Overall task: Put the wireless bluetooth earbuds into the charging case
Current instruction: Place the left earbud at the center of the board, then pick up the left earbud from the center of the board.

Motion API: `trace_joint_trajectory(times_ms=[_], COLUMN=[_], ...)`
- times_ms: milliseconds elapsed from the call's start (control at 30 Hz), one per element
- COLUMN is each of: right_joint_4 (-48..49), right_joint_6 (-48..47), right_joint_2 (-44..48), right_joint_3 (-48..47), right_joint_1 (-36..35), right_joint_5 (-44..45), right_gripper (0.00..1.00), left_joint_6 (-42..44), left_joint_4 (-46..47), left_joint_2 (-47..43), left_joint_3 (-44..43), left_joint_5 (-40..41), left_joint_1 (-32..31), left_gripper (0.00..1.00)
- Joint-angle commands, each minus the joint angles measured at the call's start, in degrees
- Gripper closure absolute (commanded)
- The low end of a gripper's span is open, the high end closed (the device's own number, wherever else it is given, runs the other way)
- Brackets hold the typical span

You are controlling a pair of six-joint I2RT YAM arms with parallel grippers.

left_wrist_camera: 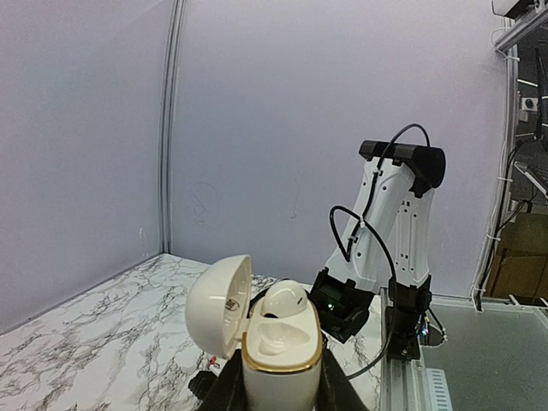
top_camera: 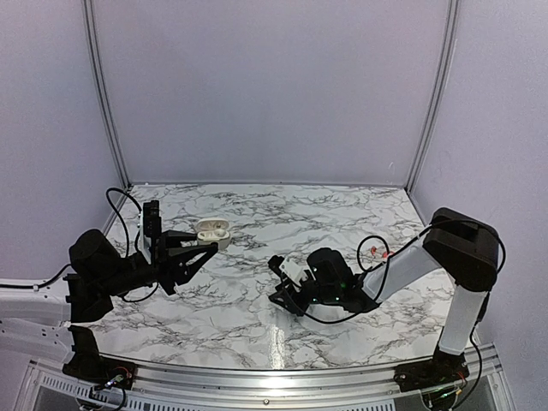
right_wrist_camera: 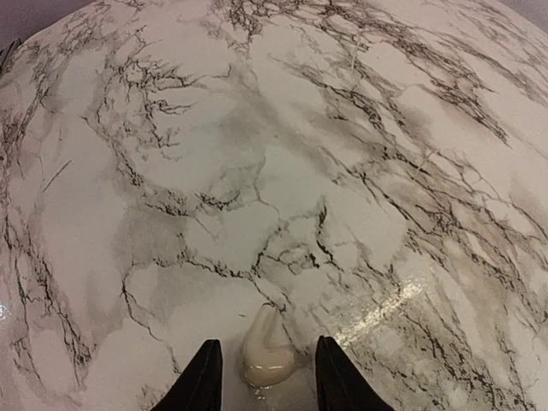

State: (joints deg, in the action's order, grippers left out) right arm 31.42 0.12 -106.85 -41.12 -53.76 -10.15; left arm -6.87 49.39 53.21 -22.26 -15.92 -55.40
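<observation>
At left, pinching the open case point(left_wrist_camera: 282, 364) with the left gripper point(top_camera: 205, 243) above the table point(top_camera: 342, 205), showing the seated earbud point(left_wrist_camera: 285, 300) inside, leaving the second socket hard to make out. Rightward, straddling the loose earbud point(right_wrist_camera: 265, 360) on the marble with the right gripper point(right_wrist_camera: 267, 341), fingers parted, touching neither side.

A glossy, marble-patterned table point(right_wrist_camera: 257, 128) mirrors the overhead light beneath a smooth, shiny cream plastic earbud point(right_wrist_camera: 272, 364). The charging case point(left_wrist_camera: 281, 368), of polished white plastic, carries a gleaming gold, metal-looking rim. The right gripper point(right_wrist_camera: 267, 344) has matt black plastic fingers point(right_wrist_camera: 204, 381).
</observation>
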Motion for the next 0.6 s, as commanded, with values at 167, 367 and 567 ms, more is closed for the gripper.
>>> trace_joint_trajectory(times_ms=[167, 367, 567], right_joint_4=[5.79, 7.14, 7.84], right_joint_6=[-2.95, -3.45, -3.81], right_joint_2=[-1.12, -2.93, -3.52], right_joint_3=[2.44, 2.54, 2.84], right_joint_1=[-0.39, 0.13, 0.67], right_joint_5=[-2.82, -3.23, -3.25], right_gripper=[0.62, 0.65, 0.7], left_joint_6=[0.94, 1.15, 1.54], left_joint_4=[0.22, 0.01, -0.25], left_joint_2=[0.06, -0.28, 0.0], left_joint_3=[-0.59, -0.59, -0.83], left_joint_5=[0.28, 0.43, 0.46], left_joint_1=[0.38, 0.38, 0.38], left_gripper=[1.0, 1.0, 1.0])
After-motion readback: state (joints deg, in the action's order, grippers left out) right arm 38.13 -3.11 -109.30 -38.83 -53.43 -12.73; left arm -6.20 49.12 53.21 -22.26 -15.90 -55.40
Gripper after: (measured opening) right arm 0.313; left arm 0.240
